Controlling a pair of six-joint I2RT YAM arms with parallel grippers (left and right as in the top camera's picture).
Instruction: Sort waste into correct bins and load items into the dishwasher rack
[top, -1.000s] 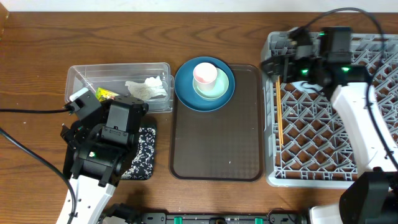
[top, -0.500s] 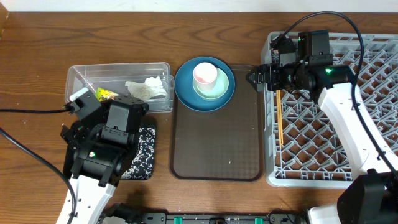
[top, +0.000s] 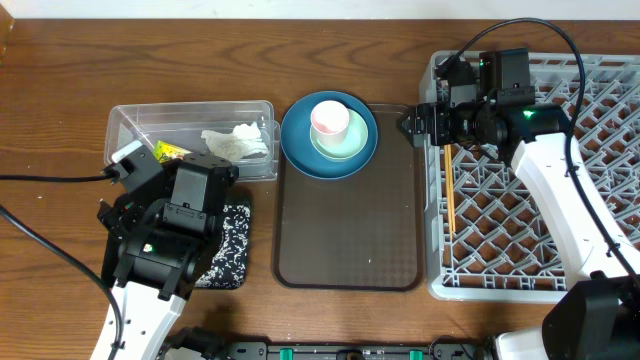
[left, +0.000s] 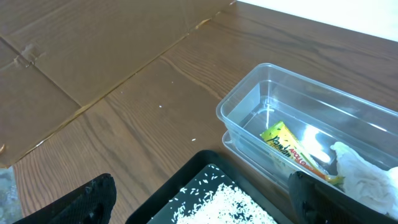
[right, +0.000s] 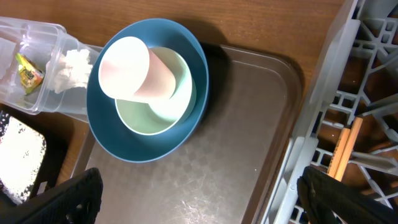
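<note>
A dark blue plate (top: 300, 150) holds a pale green bowl (top: 345, 148) with a pink cup (top: 330, 120) in it, at the far end of the brown tray. My right gripper (right: 205, 205) is open and empty, over the tray's right edge beside the grey rack (top: 530, 230). Wooden chopsticks (top: 449, 195) lie in the rack. The clear tub (top: 190, 112) holds a white tissue (top: 238, 143) and a yellow-green wrapper (top: 170, 152). My left gripper (left: 205, 205) is open over the black tray (left: 180, 180) of rice grains (left: 233, 205). No pale blue-white bowl shows.
The brown serving tray (top: 350, 220) lies between the tub and the rack, its near part bare. My left arm (top: 170, 235) covers most of the black tray. Cardboard (left: 74, 50) lies on the table to the left.
My right gripper has moved left and nearer, from the rack's far-left corner to the brown tray's right edge. The left arm has not moved.
</note>
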